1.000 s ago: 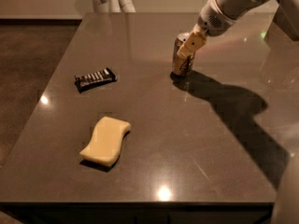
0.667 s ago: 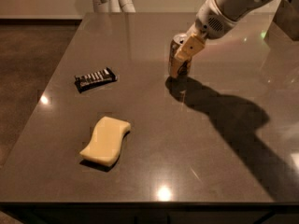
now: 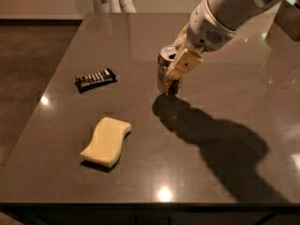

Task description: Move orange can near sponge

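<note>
A broad, dark, glossy tabletop [image 3: 61, 139] fills most of the view, with small bright reflections of lights near its front and left edges. From the upper right a thick white robot arm [image 3: 234, 8] reaches down over the far middle of the surface, and it throws a large dark shadow [image 3: 220, 149] that spreads across the right half towards the front edge. The sponge [image 3: 106, 141] lies flat at the front left; it is pale yellow, thick, with wavy sides, and its long axis runs roughly from front to back. Behind it, nearer the left edge, lies a flat black snack wrapper [image 3: 96, 79] with pale markings, well apart from the sponge. The orange can [image 3: 162, 76] stands to the right of the wrapper, near the middle of the tabletop and well apart from the sponge, leaning slightly, with its silver top open to view. Whether its base touches the surface or hangs just above it cannot be told. The hand [image 3: 171, 71] is closed about the can from above and from the right: one tan finger [image 3: 183, 63] lies across the can's side, while the other is hidden behind it.
</note>
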Action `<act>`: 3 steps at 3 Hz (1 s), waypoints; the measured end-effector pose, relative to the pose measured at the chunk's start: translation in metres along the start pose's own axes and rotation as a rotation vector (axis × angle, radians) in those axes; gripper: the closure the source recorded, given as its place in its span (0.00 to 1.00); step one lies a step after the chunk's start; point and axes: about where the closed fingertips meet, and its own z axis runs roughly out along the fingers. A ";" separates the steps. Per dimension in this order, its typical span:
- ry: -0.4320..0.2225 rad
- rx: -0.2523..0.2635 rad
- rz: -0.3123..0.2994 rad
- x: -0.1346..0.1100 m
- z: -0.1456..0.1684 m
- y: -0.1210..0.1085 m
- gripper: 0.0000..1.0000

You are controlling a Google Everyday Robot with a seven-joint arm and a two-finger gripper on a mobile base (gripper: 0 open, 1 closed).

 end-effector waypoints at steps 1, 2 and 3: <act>0.016 -0.035 -0.084 -0.010 0.005 0.028 1.00; 0.034 -0.074 -0.149 -0.015 0.018 0.047 1.00; 0.043 -0.130 -0.216 -0.022 0.032 0.066 1.00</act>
